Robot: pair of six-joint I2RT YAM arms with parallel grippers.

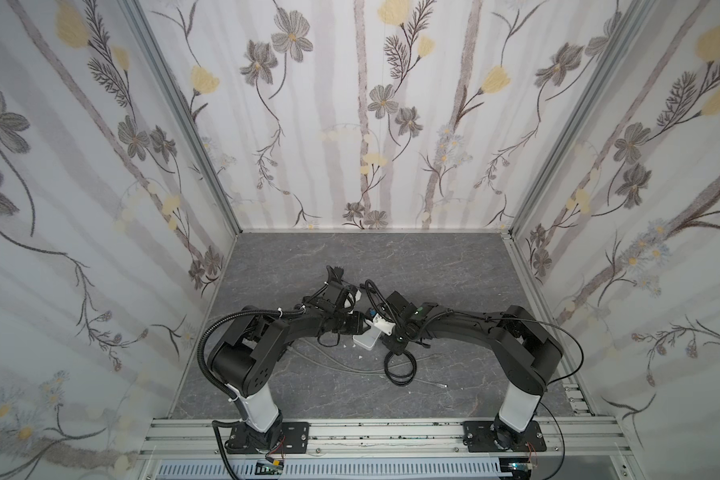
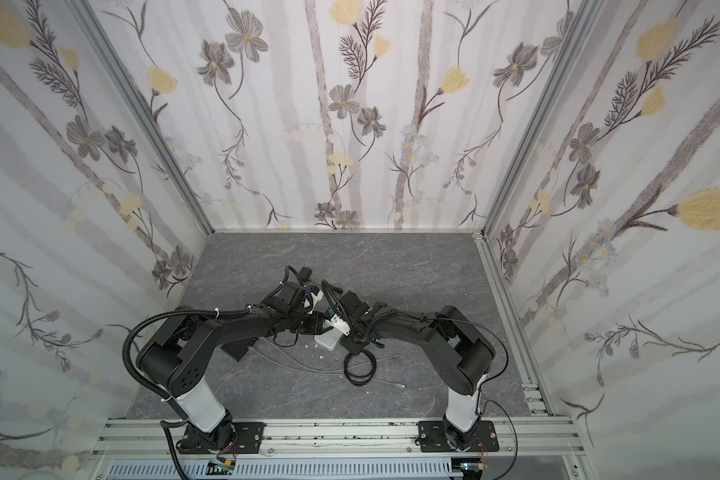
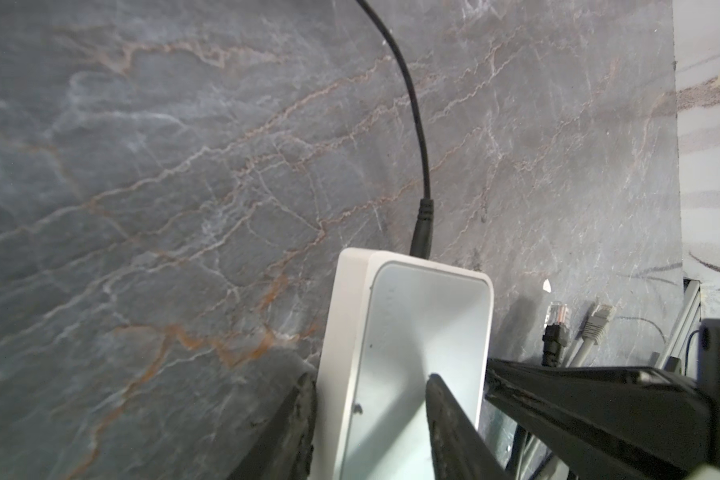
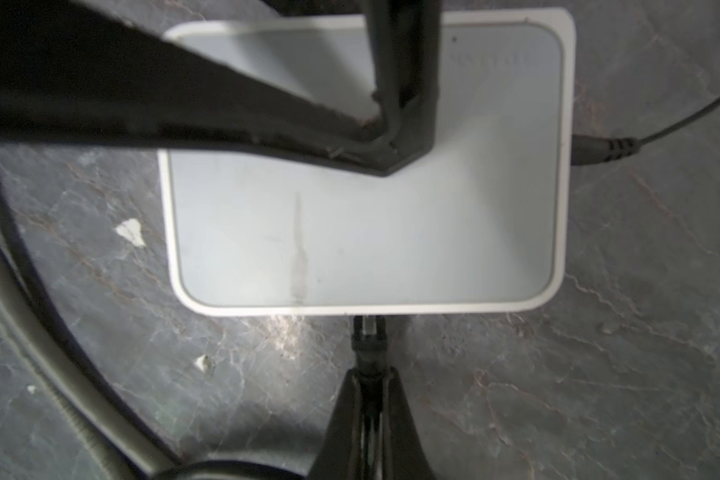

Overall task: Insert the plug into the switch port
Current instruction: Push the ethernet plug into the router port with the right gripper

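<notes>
white box (image 4: 366,249), grey veined tabletop (image 4: 641,332)

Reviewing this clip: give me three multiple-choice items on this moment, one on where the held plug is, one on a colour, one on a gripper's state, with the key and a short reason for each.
1. Where is the plug in the right gripper?
A. At the edge of the white box
B. Lying far off on the table
C. On top of the box

2. What colour is the round power lead already plugged into the box?
A. Red
B. Black
C. Yellow

3. How does the left gripper stand?
A. Wide open, away from the box
B. Shut on a cable
C. Closed on the box

Key: 1 A, the right wrist view shows the plug tip at the box's side face. 2 B, the lead is black in both wrist views. 3 C, the left wrist view shows one finger on the box's side and the other over its top.
</notes>
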